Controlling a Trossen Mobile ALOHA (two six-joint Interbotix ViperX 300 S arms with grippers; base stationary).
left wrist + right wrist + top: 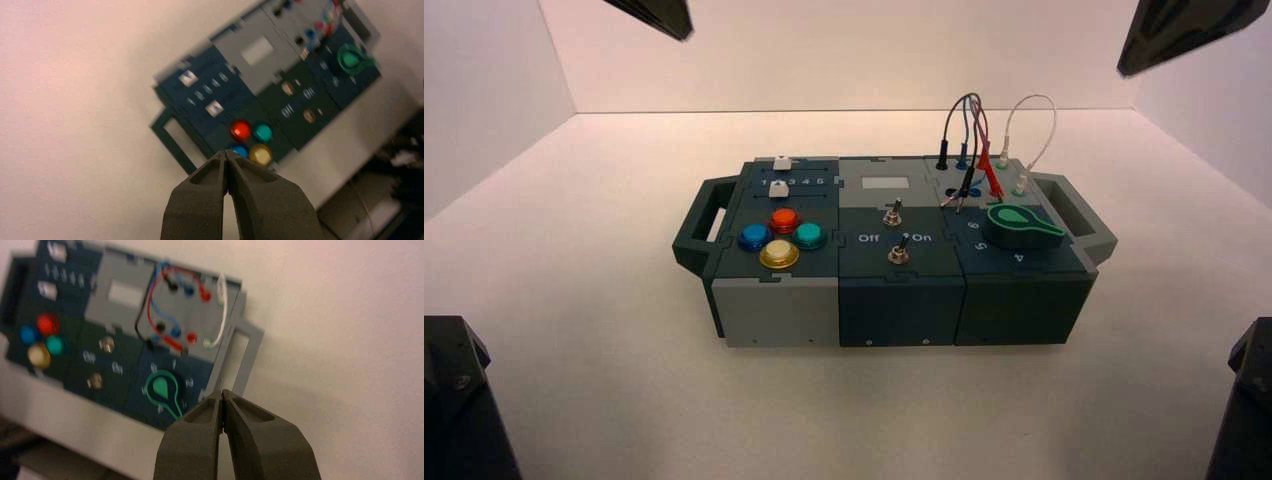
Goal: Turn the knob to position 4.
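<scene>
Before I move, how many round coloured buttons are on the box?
4, all on the box's left section: red button at the back, blue button left, teal button right, yellow button in front. None looks hidden.

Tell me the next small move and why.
Probably ease the right claw over the green knob: its pointer seems short of the 4, and this claw, at the box's right end, looks nearer than the left claw.
</scene>
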